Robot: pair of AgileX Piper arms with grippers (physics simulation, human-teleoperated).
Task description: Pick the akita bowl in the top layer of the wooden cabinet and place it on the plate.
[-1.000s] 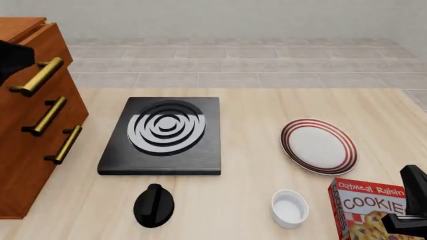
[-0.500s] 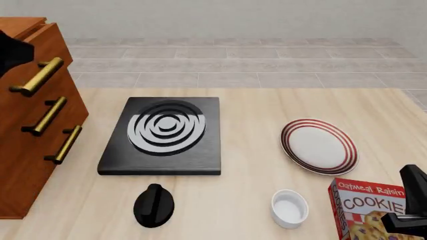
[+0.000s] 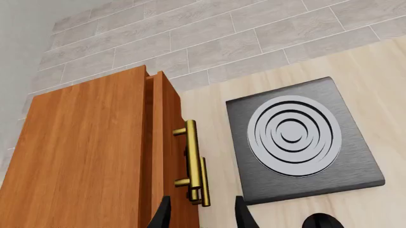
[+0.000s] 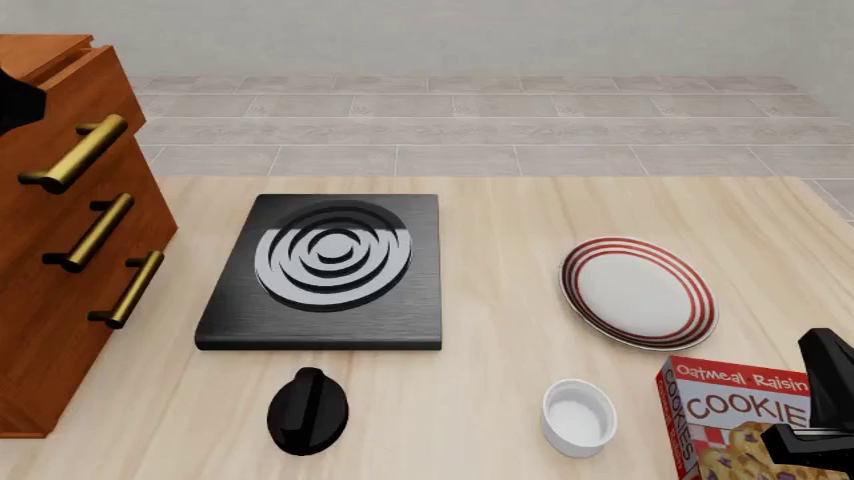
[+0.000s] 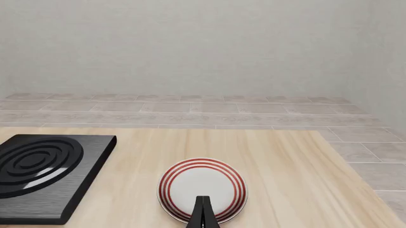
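The wooden cabinet (image 4: 54,260) stands at the table's left edge, also seen from above in the left wrist view (image 3: 89,156). Its top layer (image 4: 94,110) shows only a thin seam behind its front, and its brass handle (image 3: 192,159) lies just ahead of my left gripper (image 3: 201,217). That gripper is open and hovers above the cabinet's front, holding nothing. The akita bowl is hidden. The plate (image 4: 638,292) lies at the right. My right gripper (image 5: 203,216) is shut and empty, on the near side of the plate (image 5: 201,189).
A black stove slab (image 4: 327,270) with rings fills the table's middle. A black knob (image 4: 308,410) and a plain white cup (image 4: 579,417) sit near the front edge. A cookie box (image 4: 734,420) stands at the front right, beside the right arm.
The dark shape of the left arm at the picture's left edge has shrunk back to the left. The right arm and the objects have not moved.
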